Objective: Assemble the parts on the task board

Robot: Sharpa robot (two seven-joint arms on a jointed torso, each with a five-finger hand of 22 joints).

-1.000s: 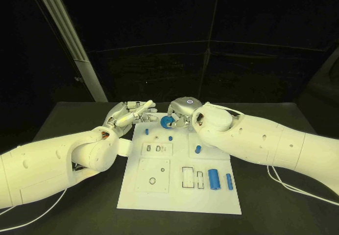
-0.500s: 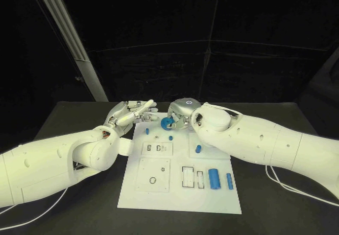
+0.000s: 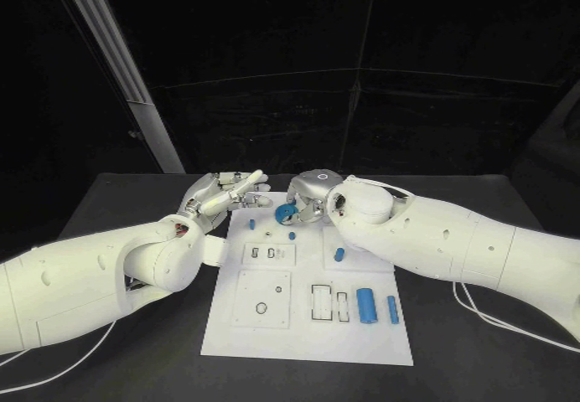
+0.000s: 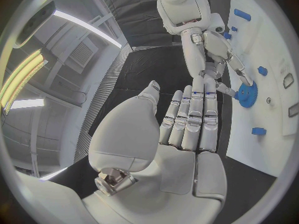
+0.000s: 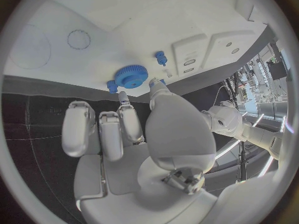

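Right hand gripping a blue gear at the far end of the task board

The right hand [image 3: 306, 201] is pinching the blue gear [image 3: 287, 213] between its fingertips over the far end of the task board [image 3: 308, 335], which is lying mid-worktop [image 3: 121, 201]. The left hand [image 3: 220, 198] is hovering just to the left, fingers apart and straight, holding nothing. The gear is looking small, stiff and light, probably smooth plastic, so it is best taken by its toothed rim, where fingers bite. Other blue parts are lying nearer: a large cylinder [image 3: 365, 305] beside a slim pin [image 3: 391, 310]. No readable writing or brand is showing.
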